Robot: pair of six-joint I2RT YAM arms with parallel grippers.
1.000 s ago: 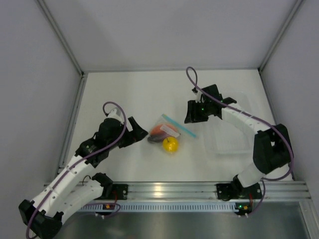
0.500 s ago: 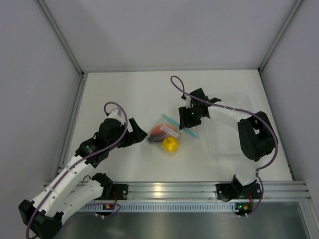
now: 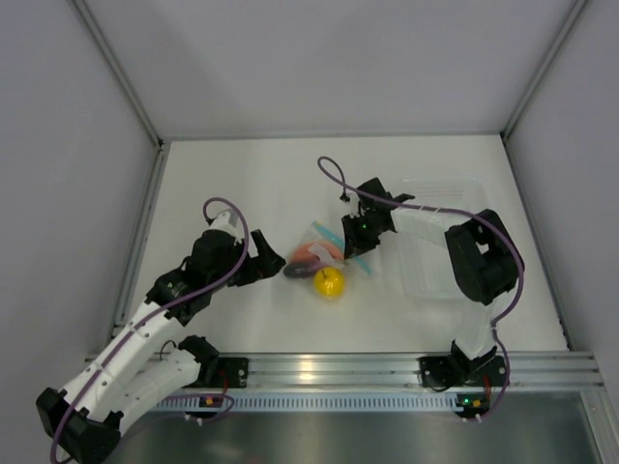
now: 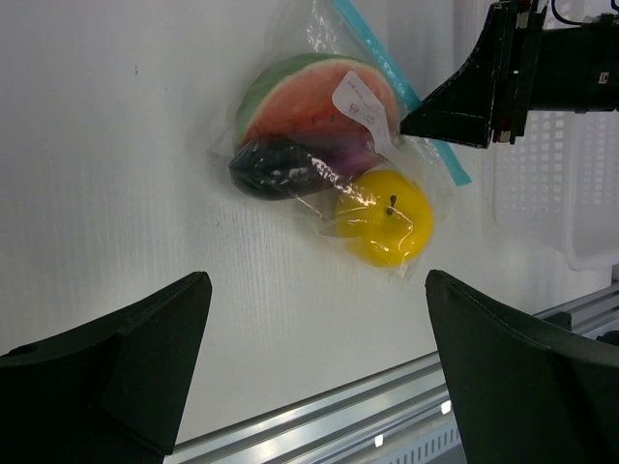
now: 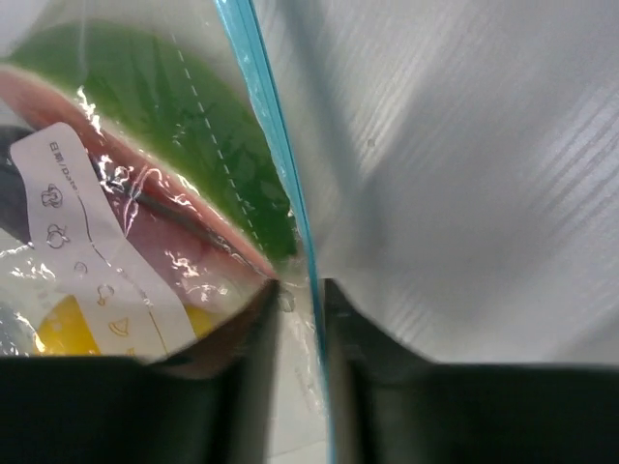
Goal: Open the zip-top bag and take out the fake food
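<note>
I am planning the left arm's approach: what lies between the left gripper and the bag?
Only bare table; the left wrist view shows nothing else between the left gripper and the bag.

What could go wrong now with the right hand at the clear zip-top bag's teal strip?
The right hand straddles the teal zip strip; it may pinch both sides together, so the clear crinkly zip-top bag cannot open. The open left hand holds nothing, so a pull may just drag the bag.
</note>
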